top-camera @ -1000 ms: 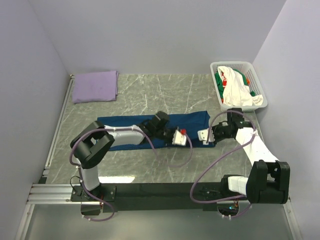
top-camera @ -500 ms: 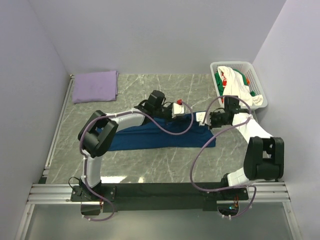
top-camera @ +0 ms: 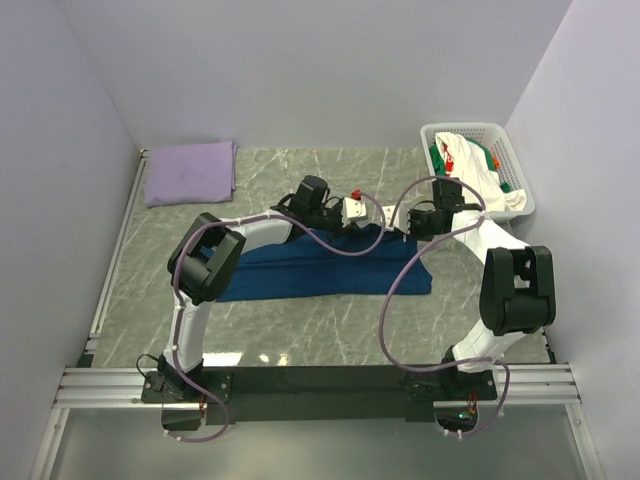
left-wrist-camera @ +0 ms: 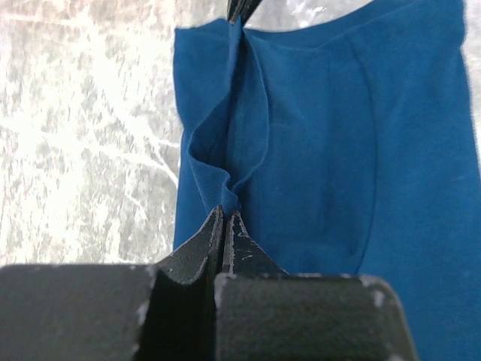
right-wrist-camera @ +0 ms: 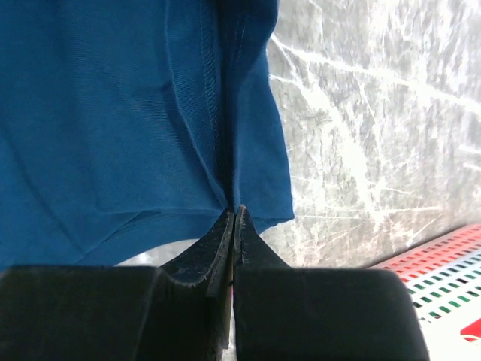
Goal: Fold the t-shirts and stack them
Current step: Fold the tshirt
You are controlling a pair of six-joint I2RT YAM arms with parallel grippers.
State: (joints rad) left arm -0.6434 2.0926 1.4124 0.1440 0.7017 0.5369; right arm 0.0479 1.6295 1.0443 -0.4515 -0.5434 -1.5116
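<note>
The navy-blue t-shirt (top-camera: pixel 320 268) lies as a long folded strip across the middle of the table. My left gripper (top-camera: pixel 372 214) is shut on a pinch of its far edge (left-wrist-camera: pixel 225 197), with the cloth hanging in a fold from the jaws. My right gripper (top-camera: pixel 405 232) is shut on the same shirt's hem near its right end (right-wrist-camera: pixel 234 197). The two grippers are close together above the shirt's far right part. A folded pale lavender t-shirt (top-camera: pixel 190 172) lies at the far left. White and green t-shirts (top-camera: pixel 472 172) lie heaped in the basket.
The white lattice basket (top-camera: pixel 510 150) stands at the far right corner, close behind my right arm; its red-and-green contents show in the right wrist view (right-wrist-camera: pixel 443 271). Grey walls close the table on three sides. A metal rail (top-camera: pixel 112 250) runs down the left edge.
Both grippers have carried the pinched cloth further towards the far side, and have stayed about as far apart. The shirt still lies about as wide as before.
</note>
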